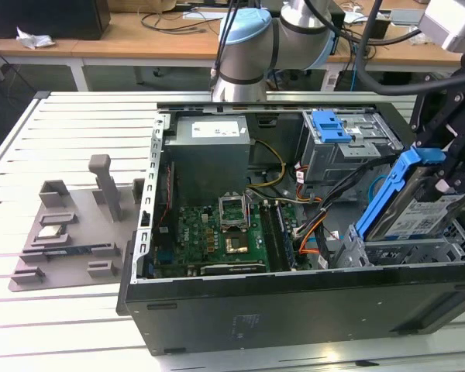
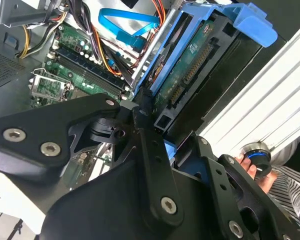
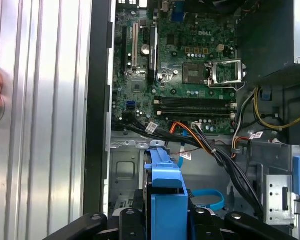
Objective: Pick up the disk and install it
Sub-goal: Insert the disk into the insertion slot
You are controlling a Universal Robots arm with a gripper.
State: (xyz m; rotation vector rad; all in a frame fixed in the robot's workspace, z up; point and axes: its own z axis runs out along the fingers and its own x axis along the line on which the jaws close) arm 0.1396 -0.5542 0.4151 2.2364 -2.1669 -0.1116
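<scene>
In the exterior view the disk [image 1: 422,211], a silver drive with a white-and-blue label in a blue carrier, hangs tilted at the near right corner of the open computer case [image 1: 294,310]. Its lower edge is in or just above the metal drive cage [image 1: 407,252]. My black gripper [image 1: 445,169] is shut on its upper end. The second wrist view shows the disk [image 2: 190,67] from its green circuit-board side, with the gripper [image 2: 157,125] clamped on the carrier. In the first wrist view the carrier's blue end [image 3: 165,187] sticks out between the fingers [image 3: 205,220].
The case holds a motherboard [image 1: 217,232], a power supply [image 1: 209,147], orange and blue cables [image 1: 314,232] and a second cage topped by a blue bracket [image 1: 331,126]. A grey parts fixture [image 1: 70,225] lies at the exterior view's left. A person's hand [image 2: 255,170] rests on the slatted table.
</scene>
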